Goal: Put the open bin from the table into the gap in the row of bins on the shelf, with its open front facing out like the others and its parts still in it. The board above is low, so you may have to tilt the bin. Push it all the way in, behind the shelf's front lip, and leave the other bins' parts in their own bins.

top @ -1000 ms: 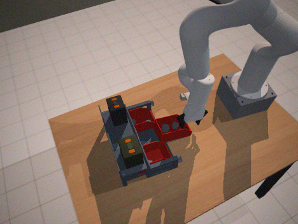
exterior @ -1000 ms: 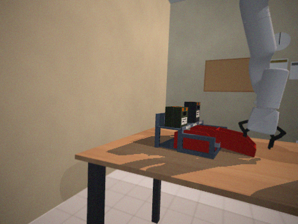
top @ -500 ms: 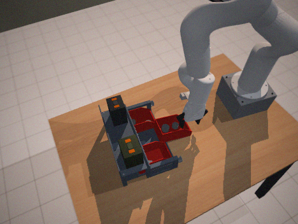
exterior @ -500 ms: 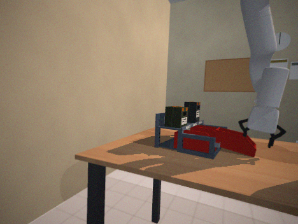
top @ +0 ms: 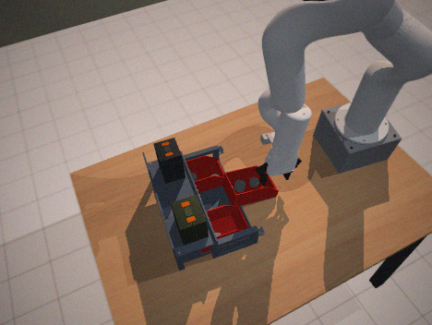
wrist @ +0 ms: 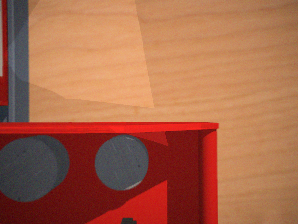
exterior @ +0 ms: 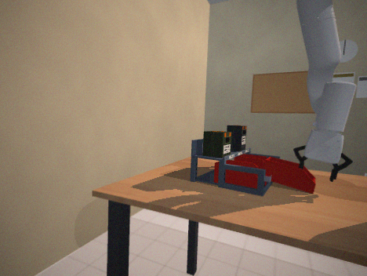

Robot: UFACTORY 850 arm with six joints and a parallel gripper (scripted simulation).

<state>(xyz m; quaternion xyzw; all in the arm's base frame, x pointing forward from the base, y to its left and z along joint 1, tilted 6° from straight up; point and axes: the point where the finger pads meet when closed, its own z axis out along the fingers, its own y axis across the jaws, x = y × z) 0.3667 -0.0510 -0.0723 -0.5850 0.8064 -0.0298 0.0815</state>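
open bin [top: 251,186]: two grey discs [top: 246,184] inside, on table | hand [top: 276,172]: spread, empty, at bin's front end

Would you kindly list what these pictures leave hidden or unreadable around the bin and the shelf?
- Gap in the shelf: top view, covered by the upper board and boxes.
- Labels on the boxes: exterior view, too small to read.
- Parts in the open bin: wrist view, left one cut by the edge; hidden by the bin's wall in the exterior view.
- Gripper: wrist view, open jaws not shown.
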